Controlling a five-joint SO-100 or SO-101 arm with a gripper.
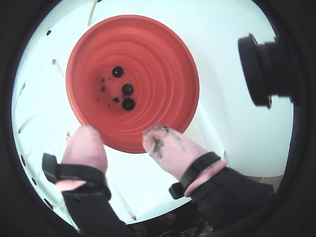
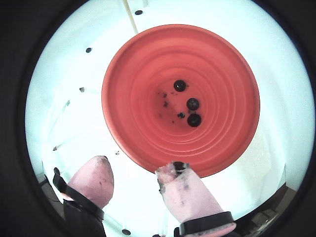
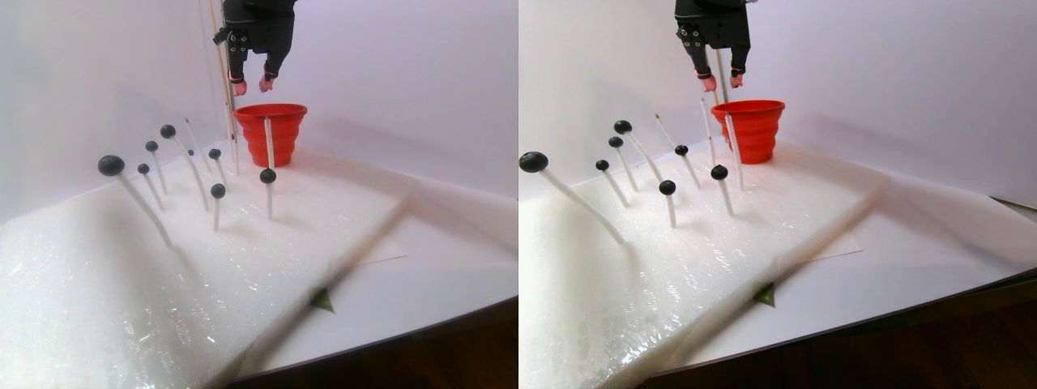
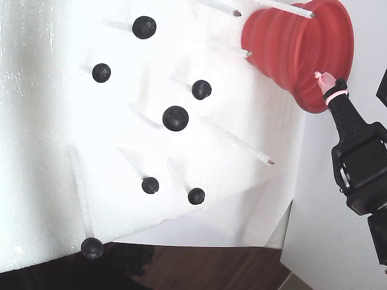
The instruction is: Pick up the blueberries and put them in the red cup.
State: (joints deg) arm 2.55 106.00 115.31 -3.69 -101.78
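Wrist views: my end effector (image 1: 123,136) spread apart, empty, hovering above near rim of red cup (image 1: 168,54). Three blueberries (image 1: 128,89) lie on cup floor below and beyond my fingertips. Risk: pink pads (image 2: 183,190) juice-smeared, next berry could stick; descending could clip rim, tip cup.

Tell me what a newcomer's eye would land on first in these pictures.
First the red cup, bright against the white foam sheet, at the sheet's far end in the stereo pair view, with three blueberries at its bottom. Then the blueberries on white sticks, standing across the foam like pins. Last the pincer, open and empty, its pink fingertips hanging above the cup's rim.
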